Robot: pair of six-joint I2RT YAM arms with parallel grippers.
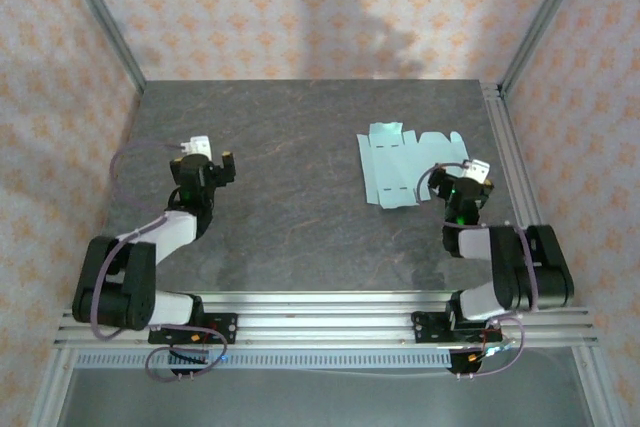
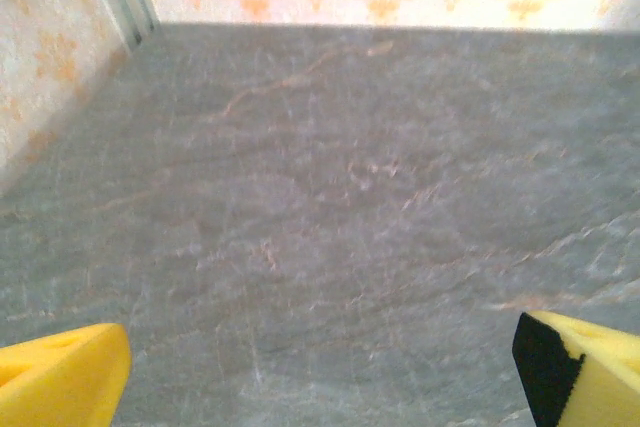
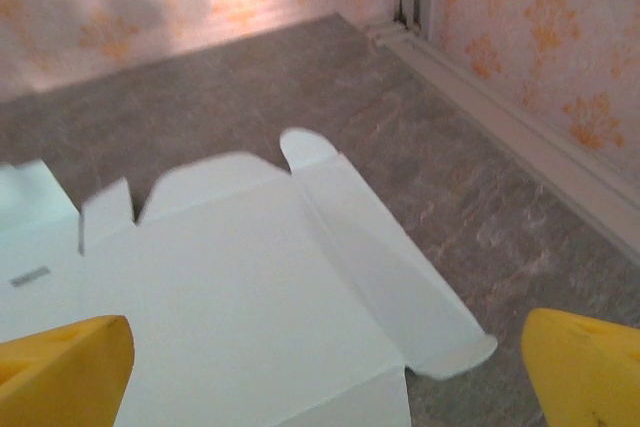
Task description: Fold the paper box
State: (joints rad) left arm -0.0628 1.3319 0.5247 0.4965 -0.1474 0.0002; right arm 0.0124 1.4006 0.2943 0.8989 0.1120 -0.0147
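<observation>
The paper box (image 1: pixel 405 163) lies as a flat pale mint-blue die-cut sheet on the right part of the dark table, with creases, flaps and rounded tabs. In the right wrist view the sheet (image 3: pixel 230 297) spreads under and ahead of my right gripper (image 3: pixel 325 377), whose yellow fingertips (image 3: pixel 65 367) stand wide apart with nothing between them. From above, my right gripper (image 1: pixel 452 180) hovers at the sheet's near right corner. My left gripper (image 1: pixel 203 163) is open over bare table at the left, far from the sheet; its yellow fingertips (image 2: pixel 60 372) frame bare stone.
The table (image 1: pixel 290 207) is dark grey stone with patterned walls on three sides. A metal rail (image 1: pixel 505 147) runs along its right edge, close to the sheet. An aluminium frame (image 1: pixel 320 307) carries both arm bases at the near edge.
</observation>
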